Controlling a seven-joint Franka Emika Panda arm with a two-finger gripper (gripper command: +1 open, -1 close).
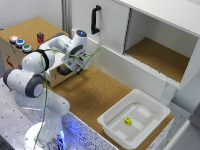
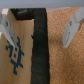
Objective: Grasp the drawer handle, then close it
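Observation:
The drawer handle (image 2: 39, 47) is a black bar running down the middle of the wrist view, on the drawer's pale wood front (image 2: 15, 60), which carries a blue pattern. My gripper (image 2: 40, 27) is open, with one of its fingers (image 2: 7, 27) on each side of the handle and not touching it. In the exterior view the gripper (image 1: 68, 64) points down at the handle (image 1: 64, 71), which sits on the drawer (image 1: 56, 77) sticking out of a wooden box. My hand hides part of the drawer front.
The wooden box (image 1: 15, 55) has coloured buttons (image 1: 20, 43) on top. A white cabinet with an upright black handle (image 1: 95, 20) and a cork-lined shelf (image 1: 160, 57) stands behind. A white tray (image 1: 150, 107) holds a yellow die (image 1: 128, 120). A green cable (image 1: 47, 90) hangs along my arm.

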